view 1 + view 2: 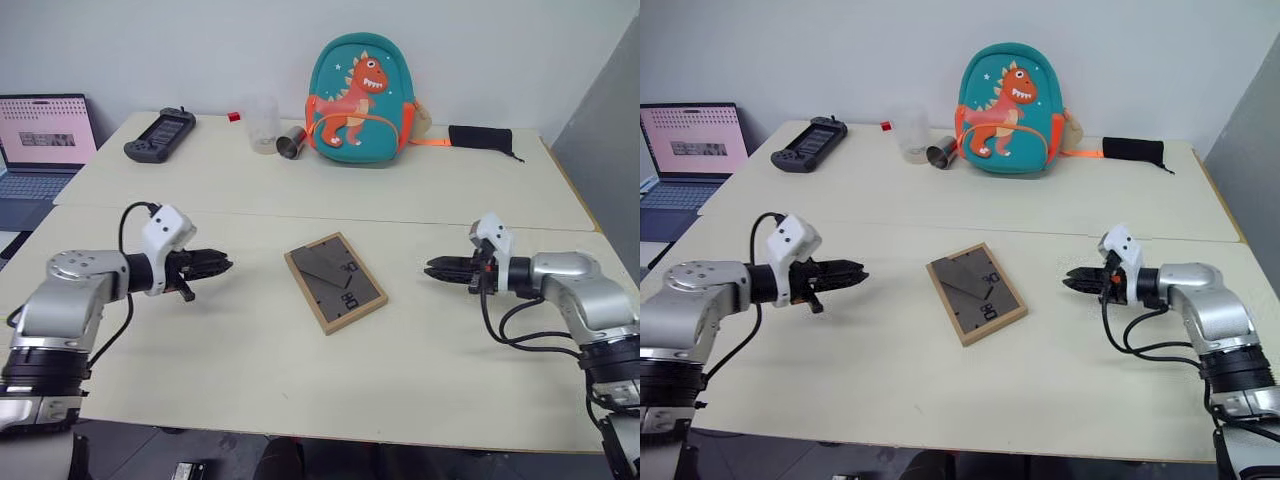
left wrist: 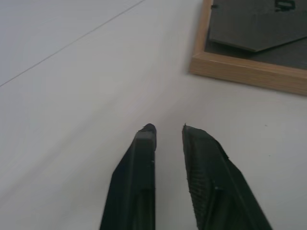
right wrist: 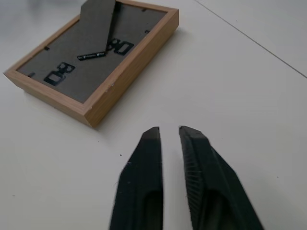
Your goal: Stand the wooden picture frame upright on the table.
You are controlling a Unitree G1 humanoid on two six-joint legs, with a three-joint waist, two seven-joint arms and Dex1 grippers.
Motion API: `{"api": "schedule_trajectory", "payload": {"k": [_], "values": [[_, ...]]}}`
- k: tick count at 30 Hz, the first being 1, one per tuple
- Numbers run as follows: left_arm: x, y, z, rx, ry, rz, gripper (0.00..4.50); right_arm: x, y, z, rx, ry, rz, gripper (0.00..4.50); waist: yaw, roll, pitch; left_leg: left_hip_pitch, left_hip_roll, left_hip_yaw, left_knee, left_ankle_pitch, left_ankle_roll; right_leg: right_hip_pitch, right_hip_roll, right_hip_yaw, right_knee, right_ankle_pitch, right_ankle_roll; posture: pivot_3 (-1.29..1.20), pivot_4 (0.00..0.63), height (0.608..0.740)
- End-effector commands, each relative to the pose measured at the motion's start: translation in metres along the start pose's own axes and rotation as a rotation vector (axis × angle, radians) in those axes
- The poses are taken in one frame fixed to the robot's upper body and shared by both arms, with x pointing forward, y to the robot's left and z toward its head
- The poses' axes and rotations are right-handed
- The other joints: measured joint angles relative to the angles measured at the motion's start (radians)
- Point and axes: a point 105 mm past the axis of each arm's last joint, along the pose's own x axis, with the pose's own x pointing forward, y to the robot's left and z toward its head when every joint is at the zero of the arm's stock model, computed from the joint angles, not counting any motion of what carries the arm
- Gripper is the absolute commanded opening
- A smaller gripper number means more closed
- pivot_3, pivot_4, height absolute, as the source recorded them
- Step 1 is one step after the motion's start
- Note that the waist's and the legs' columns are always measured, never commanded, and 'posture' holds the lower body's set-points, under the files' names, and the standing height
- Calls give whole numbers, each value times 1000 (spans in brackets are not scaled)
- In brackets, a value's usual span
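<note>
The frame (image 1: pixel 335 282) was seen lying flat on the table (image 1: pixel 250 370), face down, its dark back panel turned upward and the fold-out stand lying against that panel. It was placed near the middle of the tabletop, just on the near side of the seam, with its edges set at an angle to the table's edge. The left gripper (image 1: pixel 222 265) was held above the table to the frame's left, apart from it, pointing toward it; its fingers (image 2: pixel 141 158) were nearly together (a narrow gap remained) and nothing was gripped. The right gripper (image 1: pixel 432 269) was held to the frame's right, also apart from it and aimed at it, its fingers (image 3: pixel 148 158) drawn close with nothing between them. At the far edge a backpack (image 1: pixel 360 100), a handheld device (image 1: pixel 160 135) and a laptop (image 1: pixel 40 150) were seen.
</note>
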Motion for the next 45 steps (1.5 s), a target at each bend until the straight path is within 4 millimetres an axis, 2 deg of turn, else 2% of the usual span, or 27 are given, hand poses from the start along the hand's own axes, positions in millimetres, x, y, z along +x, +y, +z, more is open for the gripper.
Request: {"api": "schedule_trajectory", "payload": {"k": [1, 8, 15, 24, 28, 32, 35, 39, 40, 45], "values": [[13, -3, 8, 65, -20, -6, 47, 8, -4, 11, -73, -22, -8, 0, 0, 0, 0, 0, 0, 0, 0, 0, 0, 0, 0, 0, 0, 0, 0, 0, 150, 740], [55, -7, 11, 69, -43, -31, 47, 37, 11, 5, -121, 1, 54, 0, 1, 0, 0, 0, -1, 0, 0, 0, 0, 0, 0, -1, 0, 0, 0, 0, 150, 740], [92, -17, 15, 82, -43, -81, 47, 64, 37, -3, -151, 12, 121, 0, 0, 0, 0, -1, -1, -1, 1, 0, 0, 0, 0, -1, 0, 0, 0, 0, 150, 740], [120, -27, 28, 136, -43, -139, 47, 64, 68, 7, -133, -15, 228, 0, 5, 0, 0, -1, -1, -2, 1, 0, -1, 1, -1, -2, 1, 1, 1, 0, 150, 740], [124, -29, 31, 150, -44, -160, 47, 63, 72, 7, -118, -9, 233, 0, 8, 0, 0, -1, -2, -3, 1, 0, -1, 1, 0, -2, 0, 1, 1, 0, 150, 740], [118, -24, 25, 176, 5, -153, 47, 57, 59, -4, -121, 30, 167, 0, 9, 0, 0, -1, -2, -3, 2, 0, 0, 1, 0, -3, 0, 1, 1, 0, 150, 740], [91, -3, 15, 192, 48, -117, 47, 45, 39, -8, -147, 60, 59, 0, 6, 0, 0, -1, -2, -3, 1, 0, 0, 1, 0, -2, 0, 1, 1, 0, 150, 740], [55, 0, 18, -9, 14, -214, 759, 33, 25, -3, -122, 53, -38, 0, -16, 0, 0, 0, -1, -2, 0, 1, -2, 0, 0, -1, 1, 1, 1, 0, 150, 740], [49, -3, 19, -71, 13, -243, 1107, 31, 25, -3, -121, 54, -43, 0, -18, 0, 0, 0, 0, -2, 0, 1, -2, 0, 1, -1, 1, 1, 1, 0, 150, 740], [24, -21, 16, -530, 23, -392, 2178, 27, 30, -5, -102, 54, -49, 0, -15, 0, 0, -1, -1, -5, 0, 0, 0, 1, 1, -3, 1, 0, 1, 0, 150, 740]]}}
